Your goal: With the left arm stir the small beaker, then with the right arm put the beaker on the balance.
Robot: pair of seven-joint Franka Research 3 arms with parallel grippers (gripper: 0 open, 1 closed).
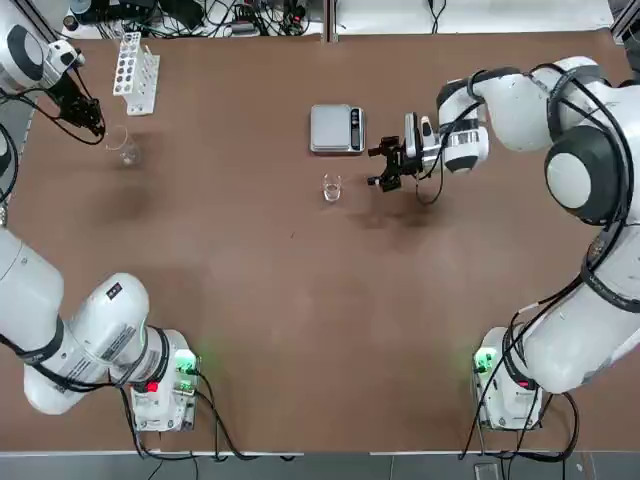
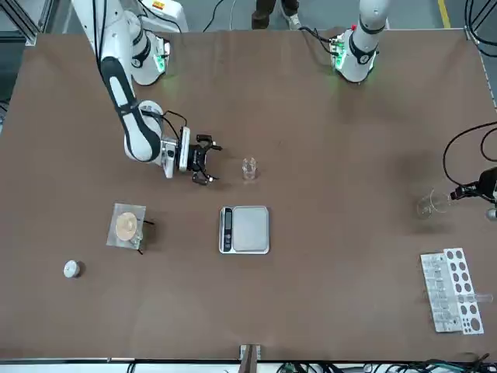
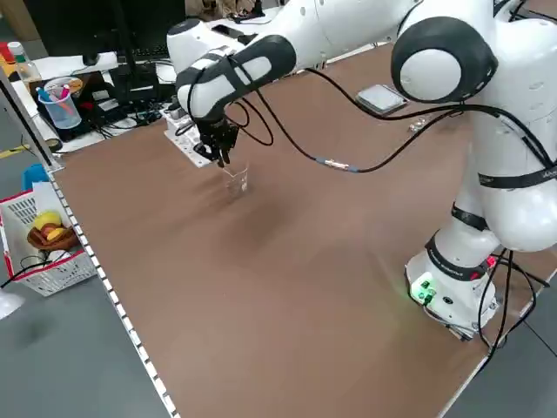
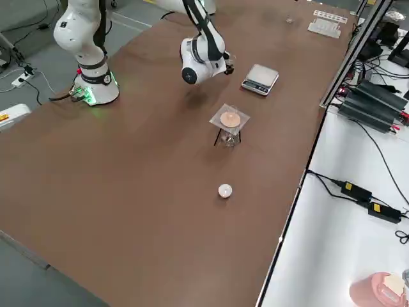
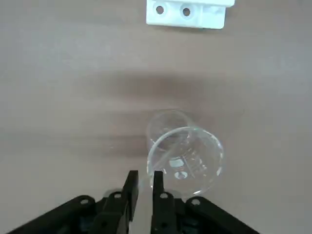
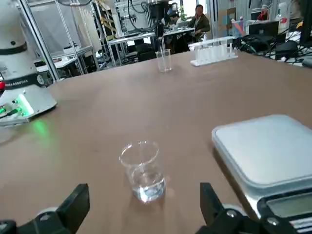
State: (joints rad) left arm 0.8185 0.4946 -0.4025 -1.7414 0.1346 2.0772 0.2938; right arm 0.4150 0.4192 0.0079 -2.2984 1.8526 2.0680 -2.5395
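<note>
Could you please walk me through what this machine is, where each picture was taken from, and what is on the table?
Two white jointed robot arms stand at a brown table. One picture looks down from overhead, one faces the robot, two look in from the sides, and one camera sits on each wrist. The right gripper is open and level, close beside the tiny clear glass beaker without touching it. Next to that lies the flat grey scale with a silvery plate. The left gripper, nearly shut, hangs at the far left corner over a larger clear glass vessel, near a white test tube rack; whether it holds anything I cannot tell.
</note>
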